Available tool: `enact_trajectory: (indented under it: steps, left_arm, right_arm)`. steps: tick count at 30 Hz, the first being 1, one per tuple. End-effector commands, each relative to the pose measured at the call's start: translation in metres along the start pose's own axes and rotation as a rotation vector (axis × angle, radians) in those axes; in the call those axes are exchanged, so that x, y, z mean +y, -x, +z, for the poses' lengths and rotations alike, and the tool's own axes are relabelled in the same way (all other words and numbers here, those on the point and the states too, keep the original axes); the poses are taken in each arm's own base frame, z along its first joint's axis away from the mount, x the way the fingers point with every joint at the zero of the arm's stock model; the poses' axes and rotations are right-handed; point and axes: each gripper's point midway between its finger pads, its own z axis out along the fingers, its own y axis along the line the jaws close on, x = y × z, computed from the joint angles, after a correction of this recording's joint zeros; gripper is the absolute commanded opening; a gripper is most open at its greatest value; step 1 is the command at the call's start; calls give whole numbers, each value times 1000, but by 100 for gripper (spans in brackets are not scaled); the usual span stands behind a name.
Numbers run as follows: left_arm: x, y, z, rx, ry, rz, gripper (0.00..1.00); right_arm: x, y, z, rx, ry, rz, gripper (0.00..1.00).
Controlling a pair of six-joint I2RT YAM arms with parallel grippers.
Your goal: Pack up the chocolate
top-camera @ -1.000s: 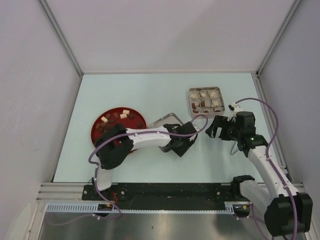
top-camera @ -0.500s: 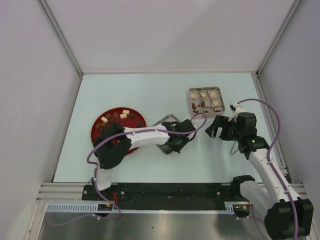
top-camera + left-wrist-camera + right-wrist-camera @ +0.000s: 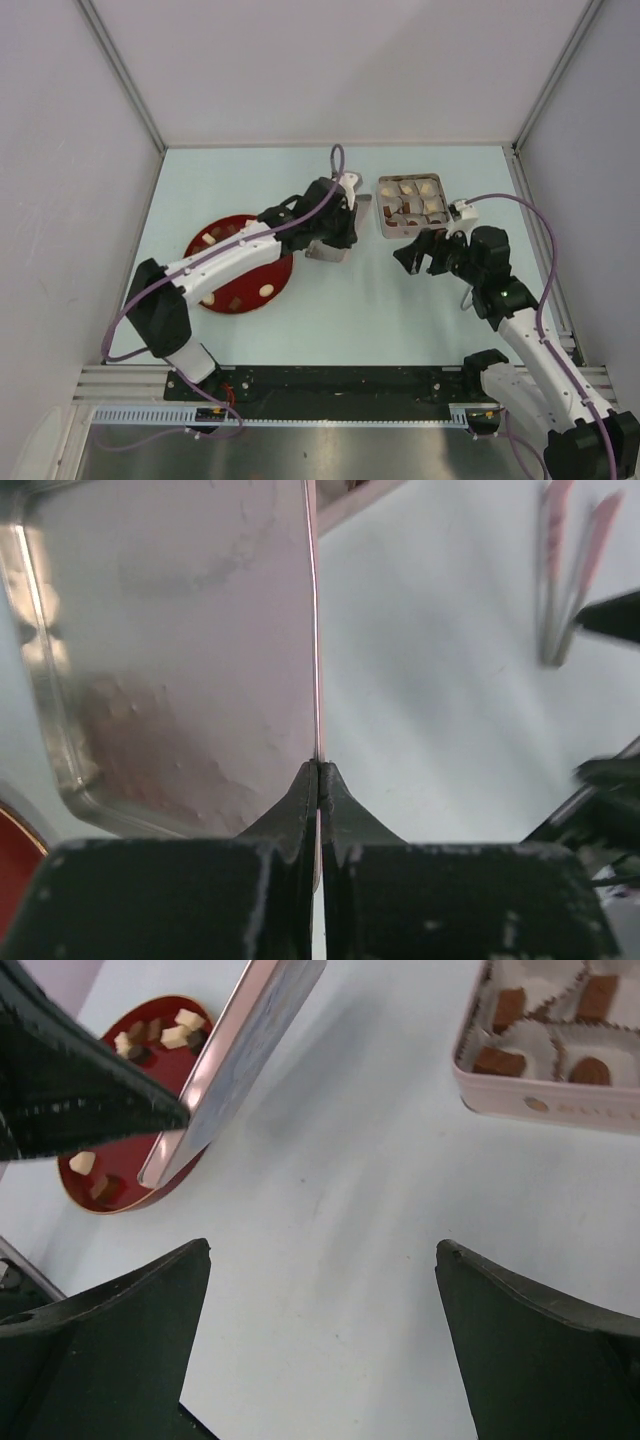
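Observation:
Chocolate pieces [image 3: 267,290] lie on the red plate [image 3: 245,225] at the left, seen too as brown and cream chocolate pieces [image 3: 160,1032] in the right wrist view. More chocolate [image 3: 497,1060] sits in paper cups in the pink tin box [image 3: 410,205] at the back right. My left gripper [image 3: 318,770] is shut on the rim of the tin's metal lid [image 3: 180,630], holding it tilted above the table just left of the box. The lid [image 3: 235,1060] shows edge-on to the right wrist. My right gripper [image 3: 325,1248] hangs open over bare table near the box, holding nothing.
Thin pink tongs [image 3: 570,570] lie on the table by the right arm, visible as tongs [image 3: 465,290] in the left wrist view. The left arm stretches across the red plate. Walls enclose the table on three sides.
The left gripper closed on the lid and carried it up and away from the table's middle toward the box. The right gripper shifted slightly left, still open.

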Motion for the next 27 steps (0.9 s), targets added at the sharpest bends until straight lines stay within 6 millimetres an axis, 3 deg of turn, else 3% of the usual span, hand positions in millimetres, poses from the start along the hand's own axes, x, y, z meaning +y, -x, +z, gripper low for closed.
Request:
enact_trajectory:
  steps: [1, 3, 6, 7, 9, 10, 15, 19, 24, 27]
  left_arm:
    - [-24, 85, -48, -260, -135, -176, 0]
    - [-26, 108, -65, -336, -173, -228, 0]
    - [-26, 130, -80, -412, -227, -329, 0]
    - [-28, 141, -90, -454, -255, -368, 0]
    - [-30, 151, -100, -490, -283, -407, 0]
    - [-32, 157, -109, -523, -315, -444, 0]
    - [-39, 171, -133, -606, -410, -553, 0]
    - [-45, 178, -149, -633, -474, -612, 0]
    - [-51, 180, -171, -656, -541, -662, 0]
    - [-54, 180, -175, -655, -567, -680, 0]
  right_arm:
    - [38, 32, 5, -140, 119, -91, 100]
    - [60, 37, 9, -185, 161, -129, 100]
    - [76, 51, 15, -277, 142, -181, 100]
    - [90, 47, 16, -285, 168, -210, 100]
    - [94, 57, 22, -350, 120, -223, 100]
    - [106, 52, 23, -356, 134, -266, 100]
    - [124, 64, 35, -472, 84, -335, 100]
    - [124, 67, 50, -508, 48, -356, 100]
    - [126, 84, 53, -592, 39, -403, 92]
    - [128, 90, 57, -617, 59, -418, 89]
